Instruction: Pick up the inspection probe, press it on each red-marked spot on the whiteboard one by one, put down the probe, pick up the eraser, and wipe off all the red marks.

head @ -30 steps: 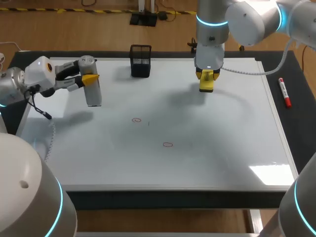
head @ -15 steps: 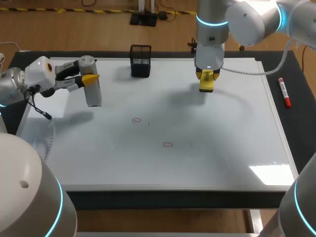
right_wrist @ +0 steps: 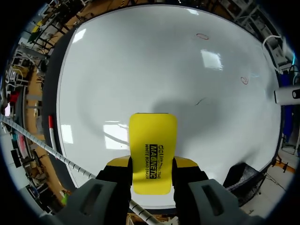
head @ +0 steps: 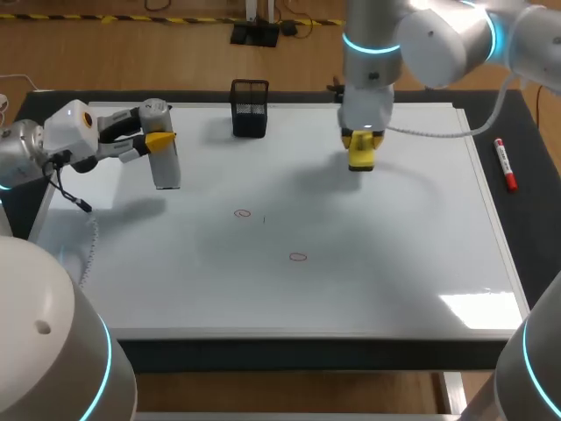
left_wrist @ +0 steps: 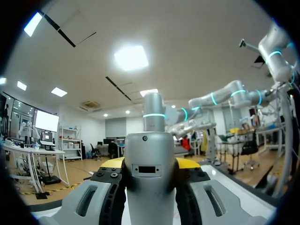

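Left gripper clamped the smooth grey cylindrical probe; right gripper clamped the flat yellow eraser. Black mesh basket: contents indiscernible.

Yellow eraser — black lettering, white whiteboard, red ring marks, black mesh holder, silver-grey probe, red marker.

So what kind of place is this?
Probably a robot testing lab: a flat whiteboard, the right end effector gripping an eraser, the left end effector gripping a probe.
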`<state>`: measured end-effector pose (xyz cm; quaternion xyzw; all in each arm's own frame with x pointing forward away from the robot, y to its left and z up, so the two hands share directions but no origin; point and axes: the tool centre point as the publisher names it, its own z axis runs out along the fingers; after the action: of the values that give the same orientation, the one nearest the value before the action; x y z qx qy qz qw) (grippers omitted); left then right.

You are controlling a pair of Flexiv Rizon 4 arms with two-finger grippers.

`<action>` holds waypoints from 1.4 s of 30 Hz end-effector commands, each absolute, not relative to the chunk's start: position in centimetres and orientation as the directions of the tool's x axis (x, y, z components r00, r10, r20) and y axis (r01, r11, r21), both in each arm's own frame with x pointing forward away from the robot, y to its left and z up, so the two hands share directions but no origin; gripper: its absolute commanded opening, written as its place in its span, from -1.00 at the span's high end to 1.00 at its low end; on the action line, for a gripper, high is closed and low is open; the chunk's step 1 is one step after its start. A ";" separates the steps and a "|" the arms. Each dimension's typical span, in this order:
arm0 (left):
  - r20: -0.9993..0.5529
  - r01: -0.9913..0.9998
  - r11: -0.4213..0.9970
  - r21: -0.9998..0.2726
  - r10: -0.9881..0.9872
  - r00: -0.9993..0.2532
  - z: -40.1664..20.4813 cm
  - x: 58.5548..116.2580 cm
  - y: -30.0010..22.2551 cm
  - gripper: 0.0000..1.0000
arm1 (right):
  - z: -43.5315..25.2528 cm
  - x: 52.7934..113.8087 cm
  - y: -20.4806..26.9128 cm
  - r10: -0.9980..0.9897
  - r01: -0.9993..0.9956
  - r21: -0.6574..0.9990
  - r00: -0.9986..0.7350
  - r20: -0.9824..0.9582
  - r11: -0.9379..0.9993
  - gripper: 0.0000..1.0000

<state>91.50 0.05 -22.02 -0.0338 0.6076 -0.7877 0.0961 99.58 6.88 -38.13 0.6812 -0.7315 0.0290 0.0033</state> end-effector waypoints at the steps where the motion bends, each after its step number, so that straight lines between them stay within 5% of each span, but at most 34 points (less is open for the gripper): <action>1: -0.063 0.110 -0.240 -0.965 -0.195 -0.979 -21.8 91.4 0.1 1.00 | -36.7 97.3 9.5 -0.996 -0.995 -0.076 -0.064 0.060 0.059 1.00; 25: -0.063 0.110 -0.240 -0.965 -0.195 -0.979 -21.8 91.4 0.1 1.00 | -37.9 89.5 28.1 -0.997 -0.996 -0.056 0.077 -0.013 -0.077 1.00; 42: -0.063 0.110 -0.240 -0.965 -0.195 -0.979 -21.8 91.4 0.1 1.00 | -40.0 90.0 32.0 -0.994 -0.994 -0.043 0.102 -0.037 -0.100 1.00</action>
<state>91.49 0.05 -22.01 -0.0338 0.6076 -0.7876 0.0962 89.64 31.61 -39.73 0.7413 -0.6704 -0.0019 -0.0325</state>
